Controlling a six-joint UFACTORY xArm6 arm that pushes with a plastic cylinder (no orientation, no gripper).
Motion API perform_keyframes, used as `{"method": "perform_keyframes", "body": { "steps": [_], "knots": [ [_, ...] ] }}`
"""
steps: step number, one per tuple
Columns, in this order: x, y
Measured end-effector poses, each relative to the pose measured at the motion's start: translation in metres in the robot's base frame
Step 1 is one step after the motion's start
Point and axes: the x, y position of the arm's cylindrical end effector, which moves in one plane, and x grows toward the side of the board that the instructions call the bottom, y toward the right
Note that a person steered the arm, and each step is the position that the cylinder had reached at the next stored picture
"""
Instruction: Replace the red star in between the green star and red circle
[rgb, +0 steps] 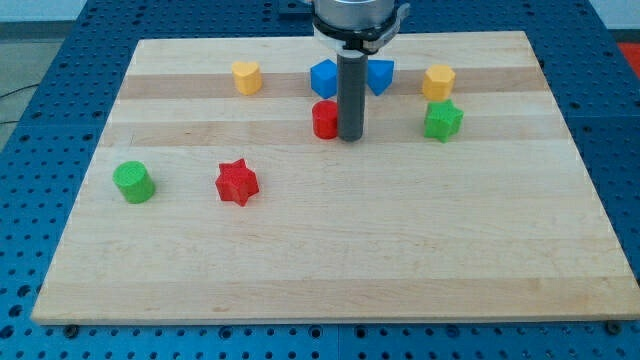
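Observation:
The red star lies on the wooden board toward the view's left, below centre height. The red circle sits near the view's top centre. The green star sits to the view's right of it at about the same height. My tip stands right beside the red circle on its right side, touching it or nearly so, in the gap between the red circle and the green star. The rod hides part of the blue blocks behind it.
A green cylinder sits at the view's far left. A yellow block is at top left, another yellow block at top right. Two blue blocks flank the rod near the top edge.

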Motion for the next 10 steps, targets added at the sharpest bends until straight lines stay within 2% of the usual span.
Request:
{"method": "perform_keyframes", "body": {
  "steps": [1, 2, 3, 4, 6, 8, 10],
  "knots": [
    [0.106, 0.003],
    [0.146, -0.067],
    [0.147, -0.136],
    [0.111, -0.146],
    [0.093, -0.157],
    [0.081, -0.155],
    [0.075, -0.101]
  ]
}}
